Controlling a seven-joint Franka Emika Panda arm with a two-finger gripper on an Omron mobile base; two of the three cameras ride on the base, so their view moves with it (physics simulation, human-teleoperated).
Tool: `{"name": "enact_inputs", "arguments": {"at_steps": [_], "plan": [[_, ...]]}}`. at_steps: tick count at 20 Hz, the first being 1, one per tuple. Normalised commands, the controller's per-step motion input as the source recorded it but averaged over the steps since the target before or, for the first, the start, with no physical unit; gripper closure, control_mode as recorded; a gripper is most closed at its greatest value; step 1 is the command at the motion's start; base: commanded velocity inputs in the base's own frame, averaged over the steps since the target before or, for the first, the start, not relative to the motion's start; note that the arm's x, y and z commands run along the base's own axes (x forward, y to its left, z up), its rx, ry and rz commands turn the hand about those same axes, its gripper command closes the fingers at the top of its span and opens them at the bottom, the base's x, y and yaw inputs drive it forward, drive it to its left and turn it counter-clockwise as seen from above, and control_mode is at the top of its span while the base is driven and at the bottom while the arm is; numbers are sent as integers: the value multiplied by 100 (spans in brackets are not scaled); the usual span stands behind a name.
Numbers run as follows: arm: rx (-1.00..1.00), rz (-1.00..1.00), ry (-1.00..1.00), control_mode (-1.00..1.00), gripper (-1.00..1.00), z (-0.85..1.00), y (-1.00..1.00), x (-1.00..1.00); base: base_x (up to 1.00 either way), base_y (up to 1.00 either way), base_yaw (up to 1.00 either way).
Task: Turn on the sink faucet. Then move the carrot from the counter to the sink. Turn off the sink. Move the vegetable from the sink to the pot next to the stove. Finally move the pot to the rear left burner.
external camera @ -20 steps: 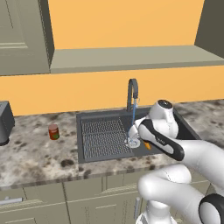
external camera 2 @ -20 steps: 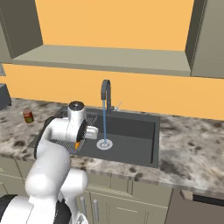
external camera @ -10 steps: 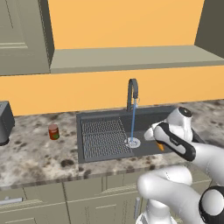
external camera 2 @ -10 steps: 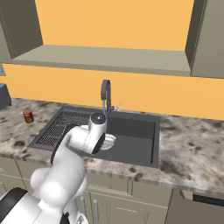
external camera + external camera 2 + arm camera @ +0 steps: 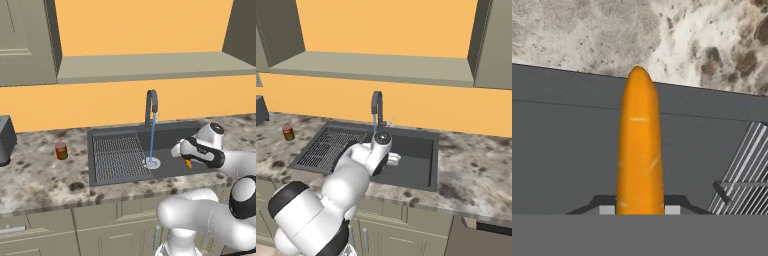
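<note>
hand view showed you the gripper (image 5: pixel 640 210) pinching the carrot (image 5: pixel 640 150) at its thick end, tips pressed to either side, the taper reaching forward over the sink (image 5: pixel 567 145). beyond the tip ran the basin rim, then counter (image 5: pixel 587 30); the drainer ribs (image 5: pixel 742 170) lay off to one side of the hand. in the left base view the gripper (image 5: pixel 186 157) hung above the basin's open part, with the faucet (image 5: pixel 151 102) and its blue stream beside it, a small gap between.

your risks from there, as judgements: the hold sat near one end, so the long taper could have pivoted if you had swung fast. the tip neared the rim, so letting go while that far forward might have dropped it on the counter. drifting sideways could have knocked the faucet or landed it on the ribs.
</note>
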Motion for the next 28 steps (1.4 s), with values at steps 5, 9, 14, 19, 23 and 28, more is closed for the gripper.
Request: {"name": "enact_inputs", "arguments": {"at_steps": [5,9,14,19,23,28], "plan": [[0,0,3,-100,100,0,-32,40,0,0,0],[0,0,3,-100,100,-4,-22,31,0,0,0],[0,0,0,-100,100,-23,-16,25,0,0,0],[0,0,0,-100,100,-20,-9,22,0,0,0],[0,0,0,-100,100,-19,-1,20,0,0,0],[-2,0,2,-100,100,-23,0,21,0,0,0]]}}
